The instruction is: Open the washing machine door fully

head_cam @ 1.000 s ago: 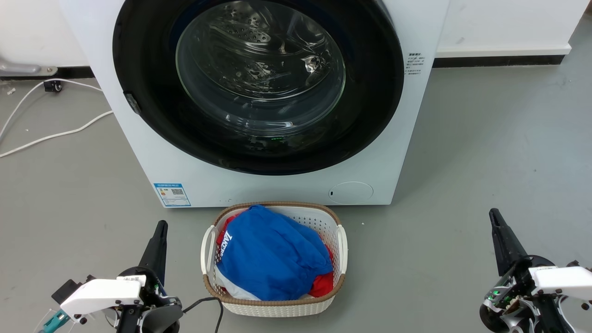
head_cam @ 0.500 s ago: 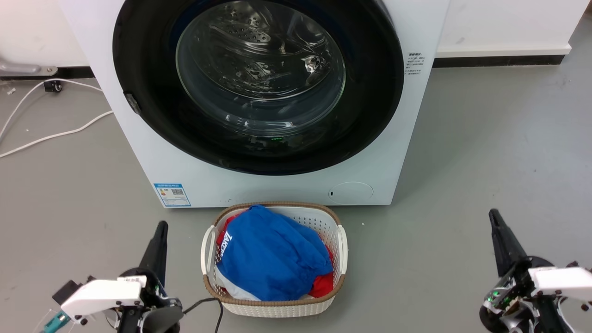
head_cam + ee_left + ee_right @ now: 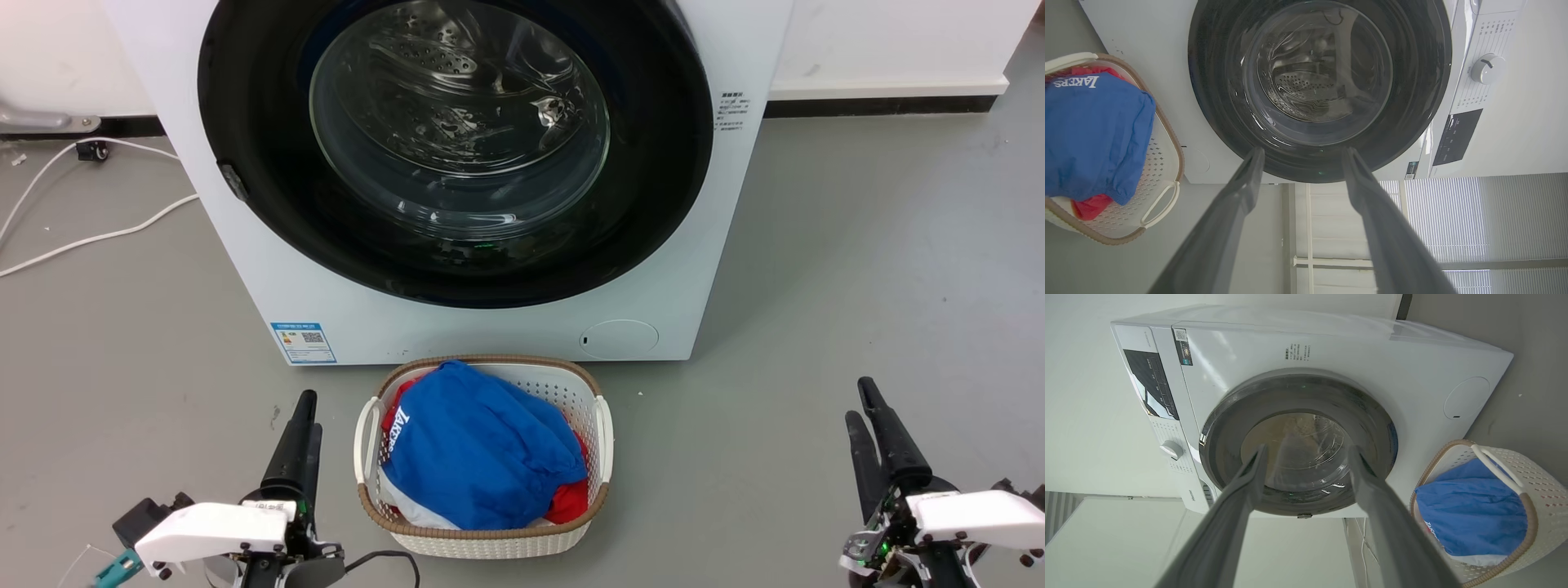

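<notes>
A: Head view. One washing machine door (image 3: 457, 155), shut flush on the washing machine (image 3: 457, 335), just behind the one basket (image 3: 490, 360). Two grippers: left gripper (image 3: 304, 416) just left of the basket, right gripper (image 3: 859, 402) well to its right.

B: Claws?

A: Left wrist view: left gripper (image 3: 1303, 152) has two fingers spread wide, holding nothing; the door (image 3: 1318, 81) is beside the basket (image 3: 1167, 134). Right wrist view: right gripper (image 3: 1307, 450) is likewise wide and empty; one door (image 3: 1298, 388), one basket (image 3: 1527, 498).
</notes>
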### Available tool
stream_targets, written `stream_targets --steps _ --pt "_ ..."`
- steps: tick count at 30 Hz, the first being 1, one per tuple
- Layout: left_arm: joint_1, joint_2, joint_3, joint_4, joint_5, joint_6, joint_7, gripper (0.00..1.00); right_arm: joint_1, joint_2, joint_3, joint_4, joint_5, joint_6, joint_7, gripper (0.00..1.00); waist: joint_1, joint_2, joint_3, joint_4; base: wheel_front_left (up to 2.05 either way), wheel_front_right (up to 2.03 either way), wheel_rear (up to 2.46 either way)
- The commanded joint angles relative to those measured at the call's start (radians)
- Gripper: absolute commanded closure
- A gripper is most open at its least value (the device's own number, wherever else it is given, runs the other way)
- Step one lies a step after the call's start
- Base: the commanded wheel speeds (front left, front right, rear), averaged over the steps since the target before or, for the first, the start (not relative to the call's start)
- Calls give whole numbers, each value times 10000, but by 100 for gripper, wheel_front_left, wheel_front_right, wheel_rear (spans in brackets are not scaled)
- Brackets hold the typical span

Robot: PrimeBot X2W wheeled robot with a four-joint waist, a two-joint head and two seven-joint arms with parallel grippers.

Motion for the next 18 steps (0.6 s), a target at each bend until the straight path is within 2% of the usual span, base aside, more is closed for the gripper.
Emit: stream_targets --steps 1,18 --pt "-250 69 -37 -292 464 -14 -132 0 -97 -98 54 -257 -518 3 -118 0 0 -1 9 -5 0 0 0" --pt "-290 505 -570 -971 4865 78 -838 0 91 -40 253 -1186 -5430 8 -710 0 0 -1 70 -47 0 0 0"
